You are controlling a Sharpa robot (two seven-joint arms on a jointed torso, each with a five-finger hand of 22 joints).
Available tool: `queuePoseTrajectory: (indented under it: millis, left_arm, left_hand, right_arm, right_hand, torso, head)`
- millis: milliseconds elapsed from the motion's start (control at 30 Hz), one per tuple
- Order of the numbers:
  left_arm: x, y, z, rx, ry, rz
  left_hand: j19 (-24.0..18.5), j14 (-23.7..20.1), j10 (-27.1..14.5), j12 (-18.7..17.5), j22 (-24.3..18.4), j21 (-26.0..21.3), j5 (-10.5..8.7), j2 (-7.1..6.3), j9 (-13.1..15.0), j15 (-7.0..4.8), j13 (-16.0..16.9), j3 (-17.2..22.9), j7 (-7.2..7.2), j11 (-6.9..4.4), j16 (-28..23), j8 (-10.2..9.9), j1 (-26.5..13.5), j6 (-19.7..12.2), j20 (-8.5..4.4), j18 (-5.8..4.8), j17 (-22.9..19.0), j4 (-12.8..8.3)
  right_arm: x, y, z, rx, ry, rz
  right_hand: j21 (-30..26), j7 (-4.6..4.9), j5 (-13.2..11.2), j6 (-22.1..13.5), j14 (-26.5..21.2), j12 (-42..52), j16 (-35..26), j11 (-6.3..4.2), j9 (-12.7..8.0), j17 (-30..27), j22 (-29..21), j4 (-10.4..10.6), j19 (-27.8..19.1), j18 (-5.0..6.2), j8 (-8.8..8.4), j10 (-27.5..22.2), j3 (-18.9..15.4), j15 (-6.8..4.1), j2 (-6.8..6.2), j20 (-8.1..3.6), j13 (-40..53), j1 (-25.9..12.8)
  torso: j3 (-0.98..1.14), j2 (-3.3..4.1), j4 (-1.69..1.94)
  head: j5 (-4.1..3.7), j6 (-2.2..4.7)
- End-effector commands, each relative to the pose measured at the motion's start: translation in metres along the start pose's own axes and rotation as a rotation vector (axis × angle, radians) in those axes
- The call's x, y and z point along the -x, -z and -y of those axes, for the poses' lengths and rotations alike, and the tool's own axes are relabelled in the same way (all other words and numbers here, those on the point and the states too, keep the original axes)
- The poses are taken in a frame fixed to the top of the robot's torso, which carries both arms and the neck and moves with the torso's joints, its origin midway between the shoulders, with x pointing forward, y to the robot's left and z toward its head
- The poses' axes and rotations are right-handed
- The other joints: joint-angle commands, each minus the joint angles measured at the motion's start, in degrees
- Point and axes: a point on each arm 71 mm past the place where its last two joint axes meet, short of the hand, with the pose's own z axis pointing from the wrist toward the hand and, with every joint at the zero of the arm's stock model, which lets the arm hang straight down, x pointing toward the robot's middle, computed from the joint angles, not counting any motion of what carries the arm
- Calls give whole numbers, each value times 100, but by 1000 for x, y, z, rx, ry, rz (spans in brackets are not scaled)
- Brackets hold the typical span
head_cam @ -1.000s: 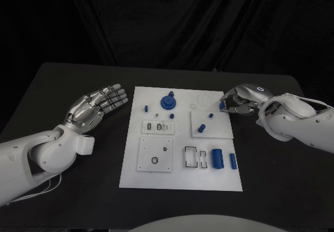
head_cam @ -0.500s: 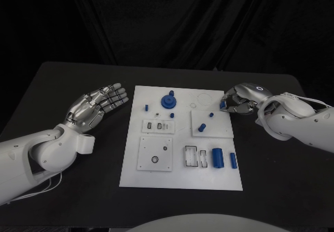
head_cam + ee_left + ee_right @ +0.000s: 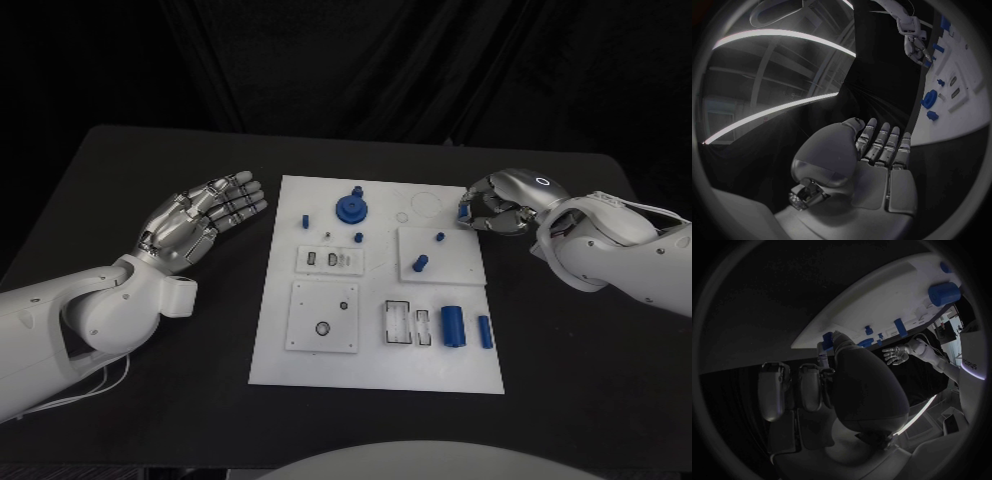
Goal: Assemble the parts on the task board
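Where task board [image 3: 375, 370] ends, right hand [image 3: 498, 208] pinching blue part [image 3: 462, 216]

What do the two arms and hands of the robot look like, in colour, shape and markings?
Both arms have smooth, rounded white shells. The left arm has thin pale cables at its lower side; the right arm carries a thin cable along its top. The left hand and right hand are silver metal with dark-jointed segmented fingers. A small lit ring marks the right hand's back.

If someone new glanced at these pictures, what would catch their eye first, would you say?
Likely the white task board mid-table, dotted with blue parts, the round blue part near its far edge standing out. Next, the left hand, open beside the board, and the right hand, curled at its far right corner.
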Motion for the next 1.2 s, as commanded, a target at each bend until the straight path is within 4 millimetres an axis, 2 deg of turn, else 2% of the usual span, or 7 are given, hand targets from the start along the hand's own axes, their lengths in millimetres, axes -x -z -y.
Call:
queuePoseTrajectory:
  millis: [33, 367, 433, 633, 967, 1133, 1200]
  left_arm:
    - [-1, 2, 13, -191, 14, -10]
    - [-5, -1, 11, -189, 22, -20]
    - [-8, -2, 10, -188, 28, -27]
    - [-10, -1, 9, -186, 33, -30]
    - [-12, -1, 9, -184, 35, -31]
    - [-13, -1, 9, -183, 36, -32]
    - [-13, -1, 9, -182, 36, -33]
  left_hand:
    - [3, 1, -21, -31, -8, -1, 8, -48, 4, 26, 0, 44, 80, -3, 21, 9, -28, -34, -3, -106, 6, -4]
    - [4, 4, -16, -25, -8, 0, 8, -50, 5, 27, 2, 55, 82, -2, 29, 12, -32, -26, -3, -108, 7, -4]
    - [2, 5, -16, -25, -8, -1, 8, -50, 4, 27, 2, 58, 83, -2, 31, 10, -32, -33, -3, -108, 7, -3]
    - [-1, 3, -13, -21, -9, -3, 10, -49, 5, 28, 3, 69, 86, -1, 33, 10, -34, -32, -3, -110, 8, -3]
    - [2, 5, -12, -20, -9, -1, 9, -50, 6, 28, 3, 72, 87, -1, 36, 12, -35, -25, -3, -110, 8, -3]
    - [2, 5, -12, -20, -9, -1, 9, -50, 6, 28, 3, 72, 87, -1, 36, 12, -35, -25, -3, -110, 8, -3]
    - [2, 5, -12, -20, -9, -1, 9, -50, 6, 28, 3, 72, 87, -1, 36, 12, -35, -25, -3, -110, 8, -3]
  right_arm:
    - [7, 4, -10, 41, -25, 87]
    - [19, -4, -83, 230, -112, 125]
    - [13, -9, -107, 281, -136, 102]
    - [-11, -14, -142, 337, -173, 28]
    - [-37, -25, -164, 344, -171, -58]
    - [-42, -29, -170, 343, -163, -77]
    - [-45, -30, -171, 340, -159, -88]
  right_hand:
    - [-34, -44, 260, 20, 408, 16, -25, 45, 88, 546, 1047, -37, 194, -16, 95, 587, 44, 33, 63, 19, 1506, 109]
    - [-40, -51, 425, 23, 404, 16, -39, 41, 140, 522, 1048, -56, 195, -15, 159, 587, 61, 32, 44, 21, 1506, 124]
    - [-61, -55, 476, 16, 397, 16, -65, 36, 156, 477, 1036, -81, 185, -8, 175, 587, 70, 27, 39, 18, 1506, 140]
    - [-92, -65, 526, 14, 393, 16, -85, 24, 183, 440, 1017, -127, 171, 2, 204, 587, 91, 18, 45, 11, 1506, 169]
    - [-124, -62, 565, -11, 387, 16, -107, 22, 199, 402, 998, -170, 156, 12, 212, 587, 106, 13, 43, 5, 1506, 191]
    - [-125, -58, 567, -23, 388, 16, -105, 25, 204, 405, 998, -183, 156, 12, 213, 587, 101, 14, 28, 4, 1506, 186]
    - [-122, -57, 564, -26, 390, 16, -102, 26, 205, 410, 1000, -188, 158, 11, 214, 587, 99, 14, 23, 3, 1506, 185]
  torso:
    - [-1, -4, -5]
    - [8, 1, -28]
    - [4, 2, -21]
    - [1, 7, -9]
    - [-3, 6, 28]
    - [-6, 2, 7]
    - [-8, -1, 19]
  head:
    - [7, -3]
    - [20, -55]
    - [13, -52]
    - [42, -42]
    - [30, -61]
    - [33, -74]
    - [32, -85]
